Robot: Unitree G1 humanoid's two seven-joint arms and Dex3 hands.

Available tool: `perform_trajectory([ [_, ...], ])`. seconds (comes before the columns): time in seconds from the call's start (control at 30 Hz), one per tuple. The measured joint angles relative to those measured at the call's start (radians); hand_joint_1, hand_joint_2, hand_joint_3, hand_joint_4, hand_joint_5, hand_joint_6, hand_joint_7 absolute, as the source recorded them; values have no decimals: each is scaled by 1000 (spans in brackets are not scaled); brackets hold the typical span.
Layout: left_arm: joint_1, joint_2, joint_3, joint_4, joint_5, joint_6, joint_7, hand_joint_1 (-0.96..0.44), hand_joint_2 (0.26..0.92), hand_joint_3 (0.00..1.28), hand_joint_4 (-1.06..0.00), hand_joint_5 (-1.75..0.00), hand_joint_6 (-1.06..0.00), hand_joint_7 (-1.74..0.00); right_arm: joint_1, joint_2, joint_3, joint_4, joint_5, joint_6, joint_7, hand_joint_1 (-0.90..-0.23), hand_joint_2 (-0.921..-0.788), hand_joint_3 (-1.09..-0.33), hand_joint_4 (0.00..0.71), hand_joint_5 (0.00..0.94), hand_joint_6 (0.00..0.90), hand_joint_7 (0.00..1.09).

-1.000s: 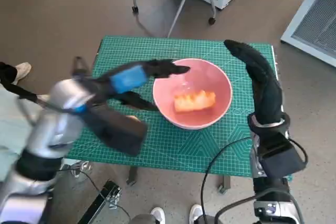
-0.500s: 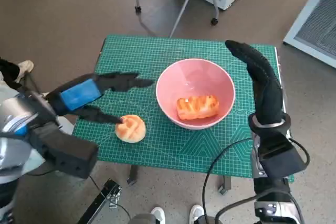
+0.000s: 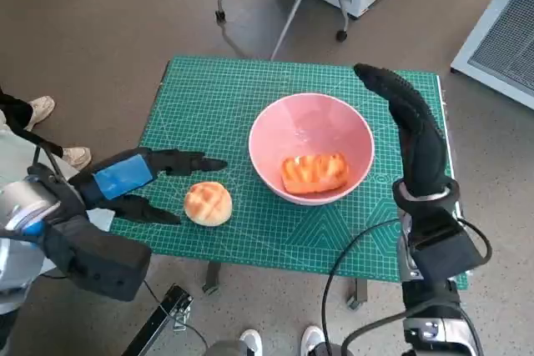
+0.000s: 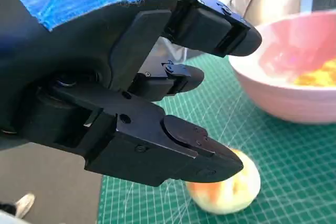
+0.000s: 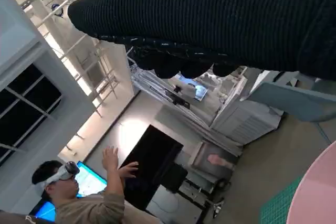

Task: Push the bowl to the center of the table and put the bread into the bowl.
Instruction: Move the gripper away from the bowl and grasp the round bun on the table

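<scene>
Head view shows my left hand at the table's near left corner, fingers spread wide and holding nothing. One finger reaches out over the mat toward the bowl, and another lies lower, pointing at a round bun. The bun sits on the mat between those fingers, just beside the lower fingertip; I cannot tell from here whether they touch. From the left wrist view the same hand hangs above the bun, its fingers parted, the nearest one hiding part of the bun, and the mat showing between them.

My right hand is raised over the table's right edge, just beside the bowl's right rim, glove fingers stretched toward the far edge. It holds nothing. In the right wrist view the glove is a dark band and the fingers hardly show.

The pink bowl stands a little right of the table's middle, upright. Inside it lies a ridged, golden piece of bread, toward the near side of the bowl. The bun is out on the mat, left of the bowl and near the front edge.

The table is covered with a green grid mat. Beyond its far edge a chair's legs stand on the floor. A person's shoes show left of the table. In the right wrist view a person in a headset sits with a hand raised.
</scene>
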Motion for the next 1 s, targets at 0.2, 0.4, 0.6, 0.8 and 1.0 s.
perform_trajectory([
  [0.2,-6,-5,-55,41,45,-2,-4,-18,785,0,-354,0,-566,-7,-4,-2,0,0,9,3,11,-601,-921,-856,299,42,-1,832],
  [0.4,-25,-24,-117,117,97,-20,3,-38,783,0,-348,0,-559,-2,-4,-5,0,-3,19,10,23,-602,-921,-854,302,44,-1,832],
  [0.6,-60,-54,-188,203,171,-45,37,-45,787,2,-340,0,-545,0,-4,-14,-1,-10,20,18,34,-602,-921,-852,307,48,-1,824],
  [0.8,-96,-86,-262,301,269,-59,84,-33,796,6,-335,-1,-539,0,-3,-24,-2,-26,20,27,40,-604,-921,-849,308,50,-1,821],
  [1.0,-141,-117,-330,400,350,-70,130,53,886,76,-389,-20,-562,-11,-1,-26,-4,-35,28,33,43,-612,-921,-844,308,51,-1,819],
])
